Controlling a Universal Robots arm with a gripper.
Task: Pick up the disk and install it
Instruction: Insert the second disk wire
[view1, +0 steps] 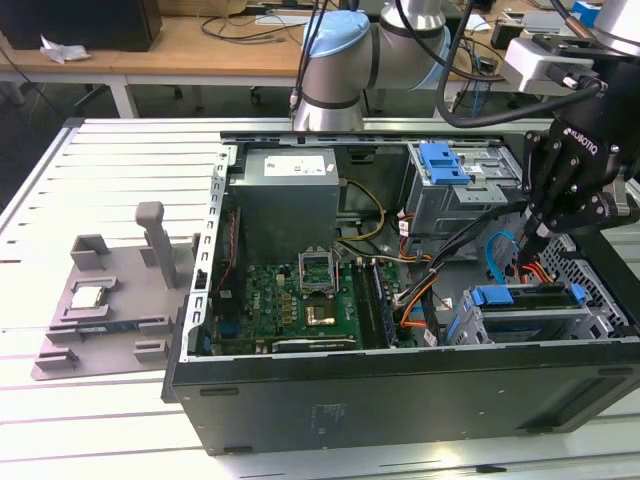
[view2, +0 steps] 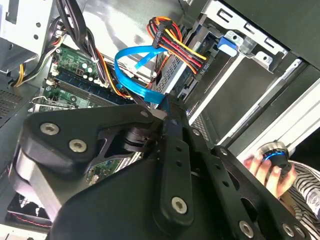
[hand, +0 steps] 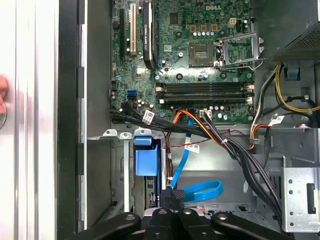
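Hovering gripper (view1: 541, 236): fingers pressed together, empty, low inside the open computer case (view1: 400, 385), at the blue flat cable (hand: 197, 192).
Disk (view1: 530, 300): seated in the lower drive bay, blue frame up, just below the gripper.
Motherboard (hand: 200, 50): farther inside the case.

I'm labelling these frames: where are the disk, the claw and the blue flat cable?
disk (view1: 530, 300): exterior view, blue carrier edge in the bay.
claw (hand: 175, 196): first wrist view, between fingertips.
blue flat cable (view2: 131, 75): second wrist view, loop's middle.
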